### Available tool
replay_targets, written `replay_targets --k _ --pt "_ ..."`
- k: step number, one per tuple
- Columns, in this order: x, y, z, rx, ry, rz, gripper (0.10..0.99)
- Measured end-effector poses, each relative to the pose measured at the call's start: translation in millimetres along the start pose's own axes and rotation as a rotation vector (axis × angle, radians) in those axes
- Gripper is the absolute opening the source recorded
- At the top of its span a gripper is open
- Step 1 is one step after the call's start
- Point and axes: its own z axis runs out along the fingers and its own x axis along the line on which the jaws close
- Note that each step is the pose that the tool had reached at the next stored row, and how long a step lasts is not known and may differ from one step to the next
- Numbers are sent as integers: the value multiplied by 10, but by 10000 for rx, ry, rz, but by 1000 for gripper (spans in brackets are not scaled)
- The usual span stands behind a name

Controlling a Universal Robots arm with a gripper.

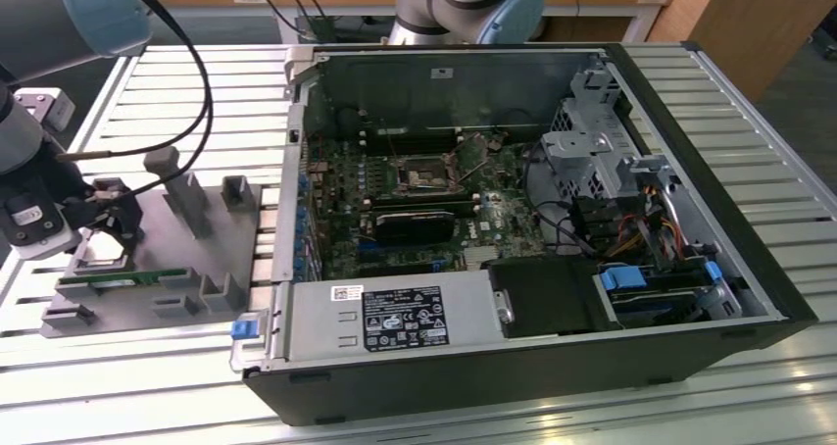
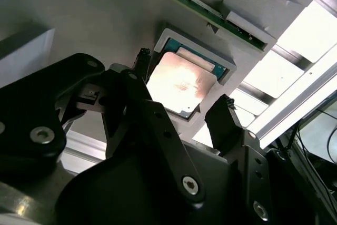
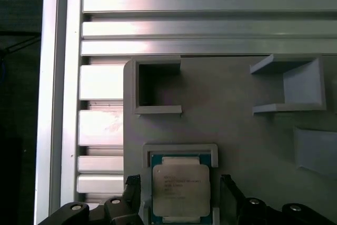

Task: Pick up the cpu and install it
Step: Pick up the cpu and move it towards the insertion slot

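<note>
Two fingers [image 3: 227, 188] straddle the cpu [image 3: 180, 191], nothing clamped

With jaws apart, the gripper [image 3: 179, 183] hangs over the cpu, which lies flat in its rimmed pocket [image 3: 179, 148] on the grey fixture plate [image 3: 237, 130] at the exterior view's left, well apart from the socket [image 1: 425, 177] in the open computer case [image 1: 523, 367]. The rim sits close around the chip, so a finger closing too low would likely catch the rim instead of the chip's thin edge. An off-centre squeeze could tip a corner and jam it, and the memory stick [image 1: 118, 278] just beside could be knocked
</note>
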Motion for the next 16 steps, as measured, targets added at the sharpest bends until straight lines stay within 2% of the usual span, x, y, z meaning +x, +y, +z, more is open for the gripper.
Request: replay_targets --k 3,4,13,16 --pt "0 8 10 1 12 2 690" --pt "0 8 13 2 15 0 624" --pt "15 8 34 1 21 -86 624" --pt "29 8 36 -5 -10 -90 624"
